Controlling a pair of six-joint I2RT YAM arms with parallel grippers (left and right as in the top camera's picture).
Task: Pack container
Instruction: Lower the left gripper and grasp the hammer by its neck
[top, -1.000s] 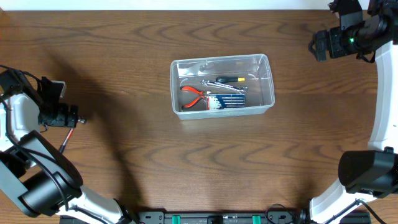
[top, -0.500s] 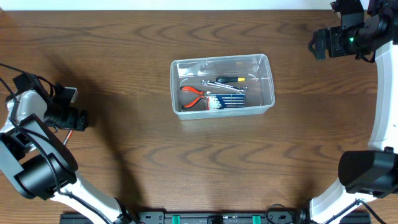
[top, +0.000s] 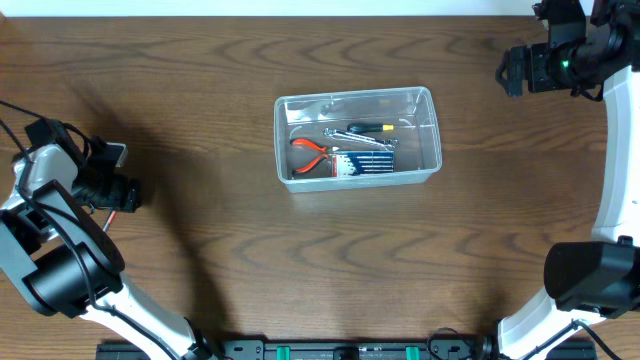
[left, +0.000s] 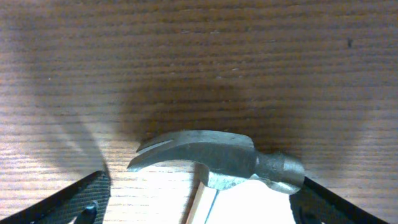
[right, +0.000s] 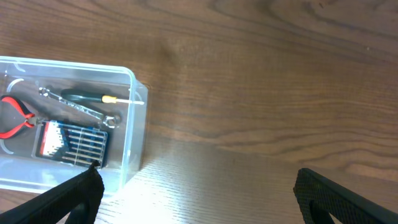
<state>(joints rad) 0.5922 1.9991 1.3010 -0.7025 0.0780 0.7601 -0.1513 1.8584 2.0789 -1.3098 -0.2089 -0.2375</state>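
Note:
The clear container (top: 432, 110) sits mid-table and holds red-handled pliers (top: 312, 150), a wrench (top: 350, 135), a black-and-yellow screwdriver (top: 372, 127) and a blue pack of small screwdrivers (top: 362, 163). It also shows in the right wrist view (right: 127, 73). My left gripper (top: 122, 194) is at the far left edge. In the left wrist view it is open (left: 199, 208), with its fingers either side of a steel claw hammer (left: 217, 158) lying on the wood. My right gripper (top: 510, 72) is open and empty (right: 199, 199), high at the back right, away from the container.
The wooden table (top: 300, 270) stretches around the container. The hammer's pale handle runs down between my left fingers and out of the left wrist view. In the overhead view my left arm hides most of the hammer.
My left gripper has shifted slightly right and down over the hammer, covering the head that showed a second ago. The right arm and the container have not moved.

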